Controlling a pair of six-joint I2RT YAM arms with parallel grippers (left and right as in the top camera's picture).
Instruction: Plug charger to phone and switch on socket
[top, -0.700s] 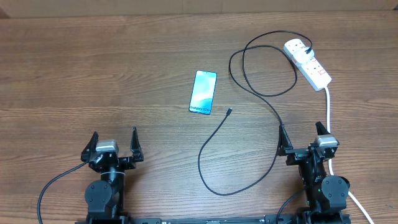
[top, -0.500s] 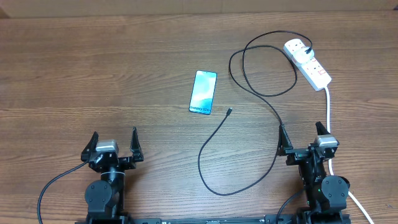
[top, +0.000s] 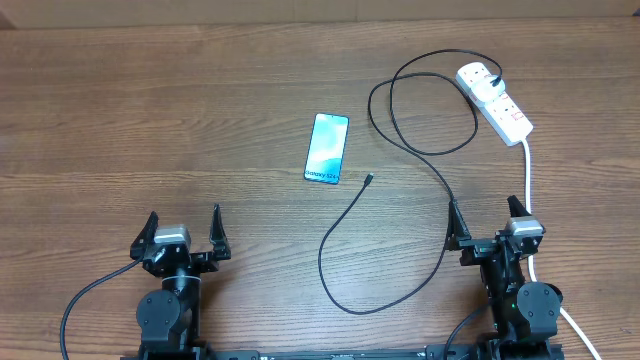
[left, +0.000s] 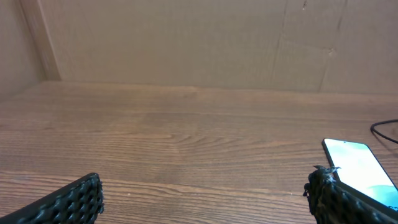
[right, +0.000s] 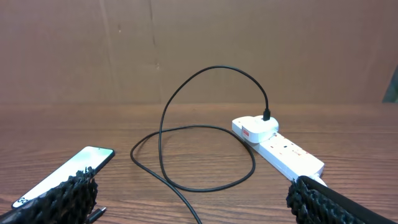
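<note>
The phone (top: 327, 148) lies flat mid-table with its light blue screen up; it also shows in the left wrist view (left: 359, 164) and the right wrist view (right: 62, 176). The black charger cable (top: 420, 150) loops across the table, with its connector tip (top: 368, 180) lying free just right of the phone. Its plug (top: 497, 80) sits in the white socket strip (top: 497, 101) at the far right, which also shows in the right wrist view (right: 280, 146). My left gripper (top: 183, 232) and right gripper (top: 486, 220) are open and empty near the front edge.
The strip's white cord (top: 529, 180) runs down the right side past my right arm. A brown cardboard wall (left: 186, 37) closes the far side of the wooden table (top: 150, 120).
</note>
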